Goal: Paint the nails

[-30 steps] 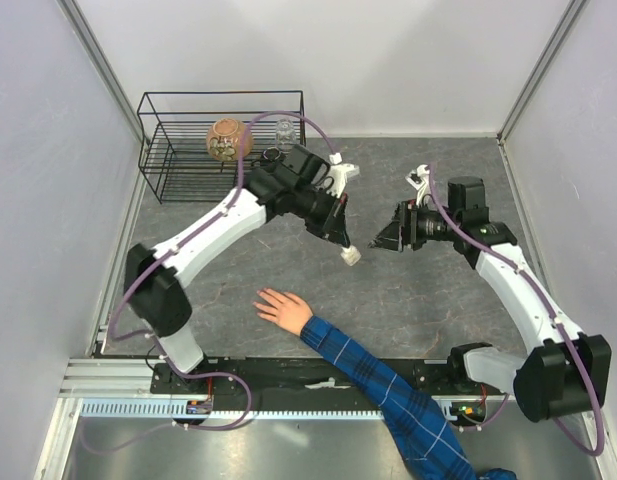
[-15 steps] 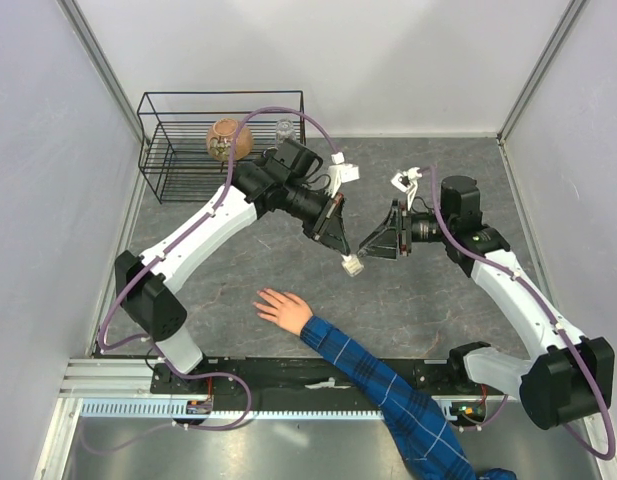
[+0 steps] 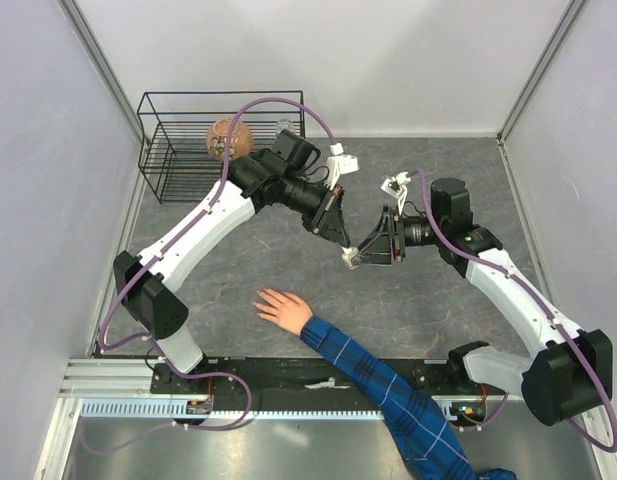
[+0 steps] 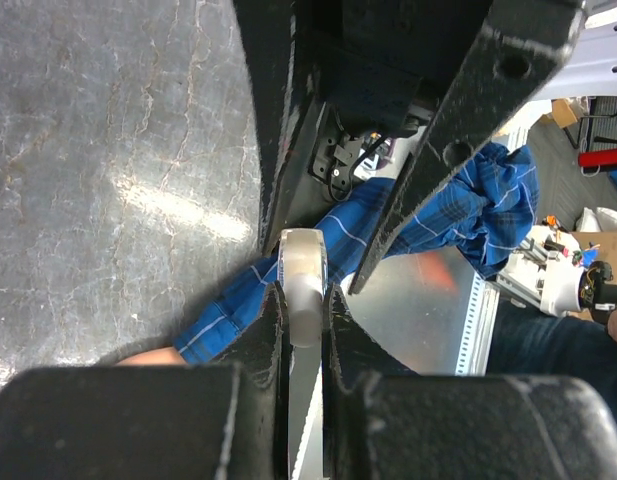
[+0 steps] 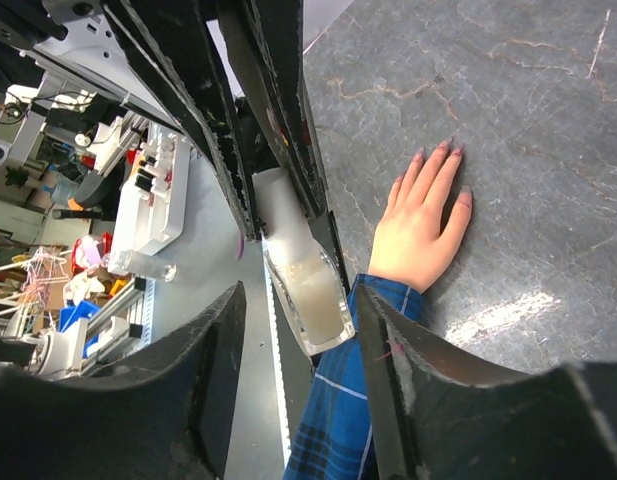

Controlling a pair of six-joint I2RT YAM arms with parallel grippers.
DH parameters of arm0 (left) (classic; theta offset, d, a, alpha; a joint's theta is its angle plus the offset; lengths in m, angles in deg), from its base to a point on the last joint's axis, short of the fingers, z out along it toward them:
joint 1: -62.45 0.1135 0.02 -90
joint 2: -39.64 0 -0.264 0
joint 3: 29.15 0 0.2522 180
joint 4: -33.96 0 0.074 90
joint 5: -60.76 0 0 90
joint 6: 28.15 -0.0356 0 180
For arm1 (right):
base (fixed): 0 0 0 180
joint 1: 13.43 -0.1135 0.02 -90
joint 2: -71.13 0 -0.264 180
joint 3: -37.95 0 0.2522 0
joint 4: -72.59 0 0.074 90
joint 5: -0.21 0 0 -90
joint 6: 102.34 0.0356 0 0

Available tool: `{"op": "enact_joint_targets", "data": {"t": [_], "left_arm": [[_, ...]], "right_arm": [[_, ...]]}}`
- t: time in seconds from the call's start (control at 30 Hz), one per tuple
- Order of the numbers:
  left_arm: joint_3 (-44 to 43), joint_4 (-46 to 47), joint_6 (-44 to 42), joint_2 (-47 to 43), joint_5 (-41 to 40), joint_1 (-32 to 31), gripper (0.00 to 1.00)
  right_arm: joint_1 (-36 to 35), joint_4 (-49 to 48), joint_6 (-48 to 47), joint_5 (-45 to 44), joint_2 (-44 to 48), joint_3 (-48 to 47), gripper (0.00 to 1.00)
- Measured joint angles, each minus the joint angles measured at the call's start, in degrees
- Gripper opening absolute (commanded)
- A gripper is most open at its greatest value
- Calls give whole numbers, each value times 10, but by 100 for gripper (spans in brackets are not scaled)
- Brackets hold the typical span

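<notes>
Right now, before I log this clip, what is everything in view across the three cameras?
small bottle: one, clear with white cap, held above the table
wire basket: one, black, far left of the table
round pot: one, brown, in the basket
glass jar: one, clear, at the basket's right end, partly hidden
table: one, grey marbled
hand: one, light-skinned, flat on the table near the front
nails: pinkish, at the fingertips; count unclear
sleeve: one, blue plaid, reaching in from the near edge
left gripper: black, shut on the small bottle
right gripper: black, open around the bottle
</notes>
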Motion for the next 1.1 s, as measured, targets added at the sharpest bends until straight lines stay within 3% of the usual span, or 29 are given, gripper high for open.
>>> {"op": "enact_joint_targets", "data": {"t": [0.13,0.4,0.47,0.5,0.53,0.6,0.63,0.67,0.73,0.83,0.87,0.9,0.97,1.1], "left_arm": [[-3,0,0,0,0,0,2],[-5,1,-1,1,3,0,2],[-5,2,-1,1,9,0,2],[-5,4,-1,1,12,0,2],[-5,4,-1,1,13,0,2],[-5,7,-1,1,16,1,2],[-5,9,0,1,21,3,5],[-5,11,1,1,22,4,12],[-5,18,2,0,22,5,37],[-5,43,19,-7,10,8,51],[-5,56,27,-12,6,11,80],[-5,70,37,-21,2,14,91],[-4,97,56,-42,-3,21,92],[22,206,125,-109,14,50,71]], "right_arm": [[-4,0,0,0,-2,0,56],[-10,0,-1,2,-11,0,43],[-14,0,-1,2,-13,0,36],[-16,0,-2,2,-13,0,29],[-18,0,-2,2,-13,0,16],[-24,-3,-6,6,-13,0,8],[-26,-4,-6,4,-13,-2,0],[-30,-5,-5,2,-13,-3,0],[-32,-10,0,-7,-10,-4,0],[-33,-33,22,-39,8,-4,0],[-34,-45,30,-52,18,-4,0],[-34,-57,37,-65,29,-4,0],[-35,-77,50,-87,48,-11,0],[-36,-105,73,-106,51,-52,0]]}}
